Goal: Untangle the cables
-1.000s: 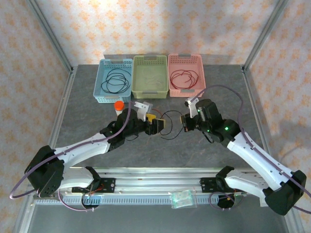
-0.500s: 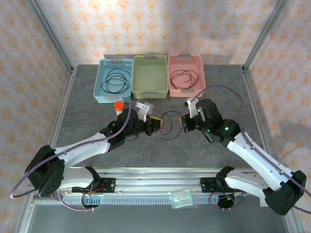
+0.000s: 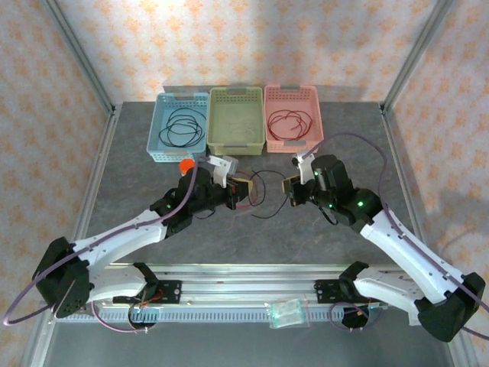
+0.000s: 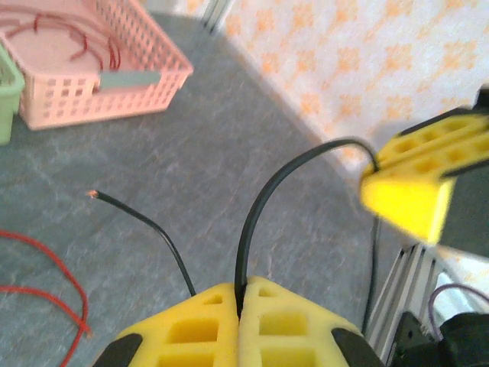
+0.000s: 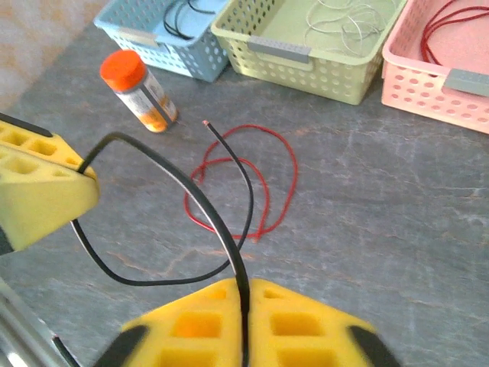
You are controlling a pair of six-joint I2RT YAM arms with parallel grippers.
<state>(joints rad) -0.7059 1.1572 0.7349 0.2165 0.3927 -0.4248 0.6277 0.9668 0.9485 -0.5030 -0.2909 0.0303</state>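
Left gripper [image 4: 241,290] is pinching the thin black flexible cable [image 4: 262,199], its yellow foam pads pressed together on it. Right gripper [image 5: 246,287] is clamping the same cable farther along. The black cable is arching between them above the grey stone-look table [image 5: 397,191]. A thin red looped cable [image 5: 295,172] is lying on the table below, near the orange-capped bottle [image 5: 145,95].

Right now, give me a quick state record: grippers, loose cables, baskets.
left gripper: shut on the black cable
right gripper: shut on the same black cable
black cable: arcs between the grippers, one bare end free
red cable: loose loop on the table
blue basket: black coil
green basket: pale wires
pink basket: red coil
bottle: orange cap, by the blue basket
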